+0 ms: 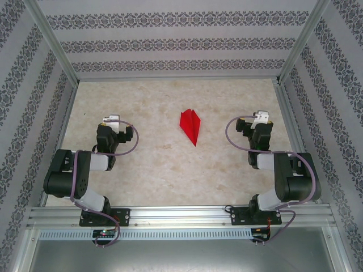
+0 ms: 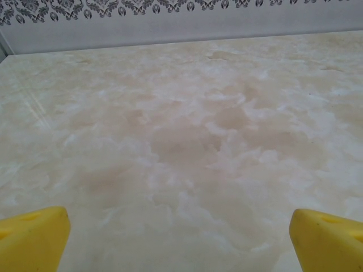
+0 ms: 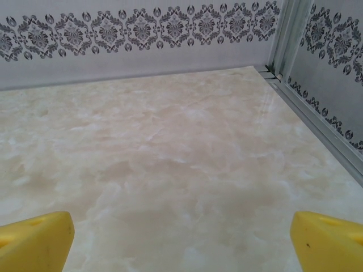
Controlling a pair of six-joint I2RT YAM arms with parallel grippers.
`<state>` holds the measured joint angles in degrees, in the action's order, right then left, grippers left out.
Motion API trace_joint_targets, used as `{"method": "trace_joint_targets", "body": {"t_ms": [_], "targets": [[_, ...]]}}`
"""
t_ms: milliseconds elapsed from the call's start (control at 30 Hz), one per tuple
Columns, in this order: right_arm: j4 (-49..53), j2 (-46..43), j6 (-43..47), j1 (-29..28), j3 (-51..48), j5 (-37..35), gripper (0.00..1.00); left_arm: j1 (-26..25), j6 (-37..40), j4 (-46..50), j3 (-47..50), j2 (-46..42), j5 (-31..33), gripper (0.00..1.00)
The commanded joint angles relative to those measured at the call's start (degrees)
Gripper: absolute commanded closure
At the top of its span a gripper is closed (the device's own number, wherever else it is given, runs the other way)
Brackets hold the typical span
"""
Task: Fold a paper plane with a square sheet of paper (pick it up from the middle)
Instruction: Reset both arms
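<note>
Marbled beige table (image 1: 153,170) inside patterned walls carries the paper plane (image 1: 190,126), between our 2 arms and well apart from both. It lies right of the left gripper (image 1: 112,119) and left of the right gripper (image 1: 262,117), neither clearly nearer; its long axis runs far-to-near, nose toward the bases. Both grippers stand wide apart, holding nothing. We see a slim, bright red dart with a centre crease.

Red paper plane (image 1: 190,126), beige marbled table (image 1: 153,164), yellow fingertips (image 2: 34,238).
</note>
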<state>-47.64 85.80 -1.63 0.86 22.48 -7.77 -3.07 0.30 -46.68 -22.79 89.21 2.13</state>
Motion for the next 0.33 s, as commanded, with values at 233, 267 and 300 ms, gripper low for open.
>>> {"method": "trace_joint_targets", "body": {"t_ms": [233,267,300], "targets": [[-2.02,0.19,0.99,-0.56,-0.06,0.04,0.02,-0.18,1.55,0.01,-1.54,0.39,-1.21,0.00],[-2.02,0.19,0.98,-0.56,-0.07,0.06,0.02,-0.18,1.55,-0.23,-1.38,0.36,-1.17,0.00],[-2.41,0.09,1.03,-0.55,-0.33,0.21,0.02,-0.18,1.50,-0.50,-1.30,0.41,-1.16,0.00]]}}
